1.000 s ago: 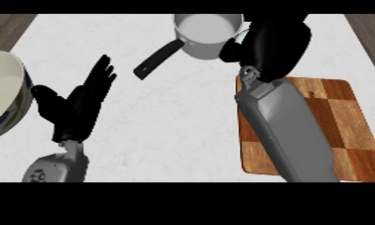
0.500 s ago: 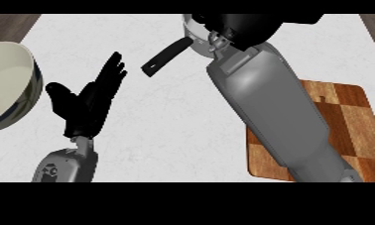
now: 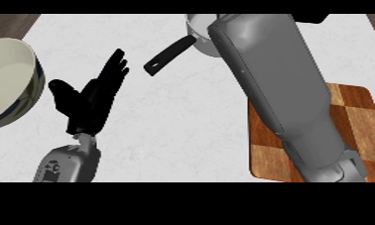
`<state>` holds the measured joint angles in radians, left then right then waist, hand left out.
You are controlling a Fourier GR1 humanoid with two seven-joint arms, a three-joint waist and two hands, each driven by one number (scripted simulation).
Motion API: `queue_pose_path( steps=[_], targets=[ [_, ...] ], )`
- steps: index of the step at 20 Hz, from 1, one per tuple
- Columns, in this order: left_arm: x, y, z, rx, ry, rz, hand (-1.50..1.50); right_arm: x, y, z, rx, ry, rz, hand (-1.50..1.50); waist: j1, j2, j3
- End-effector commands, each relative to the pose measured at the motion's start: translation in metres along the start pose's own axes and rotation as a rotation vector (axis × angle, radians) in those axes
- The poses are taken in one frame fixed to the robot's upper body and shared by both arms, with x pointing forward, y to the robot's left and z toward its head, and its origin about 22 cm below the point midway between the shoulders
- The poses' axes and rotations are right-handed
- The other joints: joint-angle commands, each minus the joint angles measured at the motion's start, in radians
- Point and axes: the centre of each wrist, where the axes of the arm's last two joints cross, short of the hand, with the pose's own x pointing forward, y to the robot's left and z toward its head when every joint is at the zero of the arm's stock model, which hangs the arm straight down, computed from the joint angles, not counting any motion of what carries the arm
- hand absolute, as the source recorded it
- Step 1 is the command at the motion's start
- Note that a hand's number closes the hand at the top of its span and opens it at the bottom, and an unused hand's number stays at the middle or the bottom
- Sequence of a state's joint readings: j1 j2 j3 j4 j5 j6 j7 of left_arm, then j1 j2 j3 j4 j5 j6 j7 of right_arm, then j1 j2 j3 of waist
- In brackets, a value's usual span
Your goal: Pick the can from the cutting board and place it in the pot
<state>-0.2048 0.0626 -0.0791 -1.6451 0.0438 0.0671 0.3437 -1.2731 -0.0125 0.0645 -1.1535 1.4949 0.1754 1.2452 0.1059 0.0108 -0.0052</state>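
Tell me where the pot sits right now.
In the head view the pot sits at the far edge of the counter, right of centre, mostly hidden behind the right forearm; its black handle points down-left toward the open left hand.

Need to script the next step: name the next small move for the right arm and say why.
Probably lower and release over the pot, if the can is indeed in hand. The right forearm reaches across the cutting board and covers most of the pot; its hand is barely visible at the top edge, and no can shows on the board's visible part. The left hand rests open.
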Motion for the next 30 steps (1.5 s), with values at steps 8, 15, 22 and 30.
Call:
queue_pose_path(
  steps=[8,15,22,30],
  targets=[
    [-0.002,-0.005,0.003,-0.012,-0.012,0.009,0.00,0.016,0.047,-0.017,0.164,0.277,0.075,1.50,0.010,0.011,0.002],
    [0.004,-0.001,-0.006,-0.021,-0.018,-0.007,0.00,-0.016,0.073,-0.040,0.294,0.468,-0.191,-1.50,0.012,0.021,0.004],
    [0.005,0.000,-0.004,-0.023,-0.012,-0.002,0.00,-0.019,0.063,-0.042,0.146,0.410,-0.478,-1.50,0.007,0.010,0.003],
    [-0.003,0.011,-0.004,0.039,0.016,0.004,0.00,-0.022,0.048,-0.040,-0.154,0.386,-0.628,-1.50,-0.050,-0.008,0.002]
  ],
)
